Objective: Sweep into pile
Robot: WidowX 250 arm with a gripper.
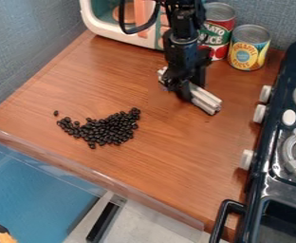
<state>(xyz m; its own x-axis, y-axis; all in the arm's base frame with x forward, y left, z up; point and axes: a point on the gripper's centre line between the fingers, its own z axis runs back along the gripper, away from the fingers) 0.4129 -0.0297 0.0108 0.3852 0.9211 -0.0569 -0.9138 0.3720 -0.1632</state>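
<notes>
I find the jaws clenched on a pale ribbed bar [205, 98], right of the dark beans [109, 129] on the left half of the table [176, 156]. I should set it flat beyond the stray bean [56, 113], on the left-corner side, and draw inward slowly, avoiding scatter over the near edge.

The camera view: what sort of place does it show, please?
It looks like a toy kitchen set up for robot work: a small black stove with white knobs, food cans on a wood-look counter, and a robot arm above it.
</notes>
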